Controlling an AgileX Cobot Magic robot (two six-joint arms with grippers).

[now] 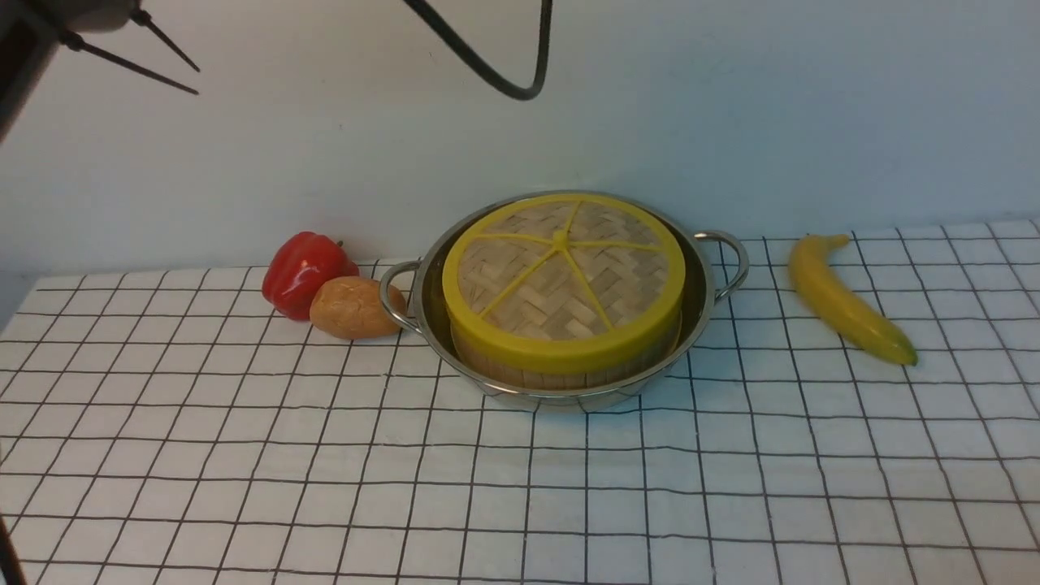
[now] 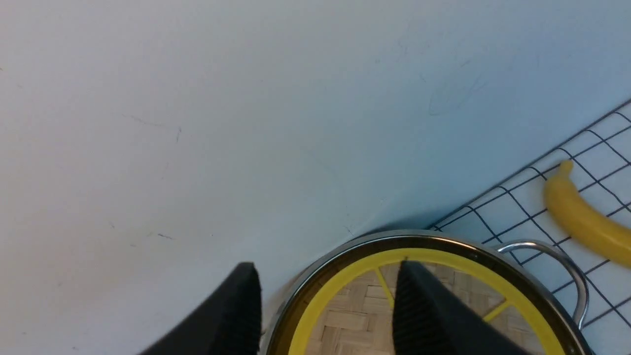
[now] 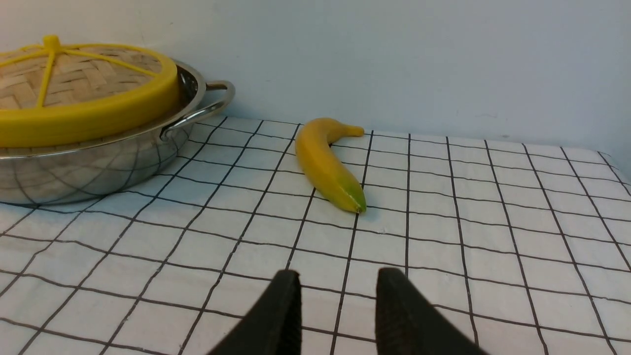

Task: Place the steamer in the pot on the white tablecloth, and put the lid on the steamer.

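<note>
The steel pot point(image 1: 700, 280) stands on the white grid tablecloth point(image 1: 325, 487) at the back middle. The bamboo steamer point(image 1: 561, 375) sits inside it; only its side wall shows, its contents are hidden. The woven lid point(image 1: 565, 272) with yellow rim and spokes lies flat on the steamer. My left gripper point(image 2: 328, 266) is open and empty, raised above the pot's point(image 2: 493, 251) rim and the lid point(image 2: 345, 320). My right gripper point(image 3: 338, 272) is open and empty, low over the cloth point(image 3: 493, 222), to the right of the pot point(image 3: 88, 167) and lid point(image 3: 74, 98).
A banana point(image 1: 845, 305) lies right of the pot, also in the right wrist view point(image 3: 325, 162) and left wrist view point(image 2: 581, 217). A red pepper point(image 1: 302, 272) and a brown potato point(image 1: 353, 307) sit by the pot's left handle. A wall stands close behind.
</note>
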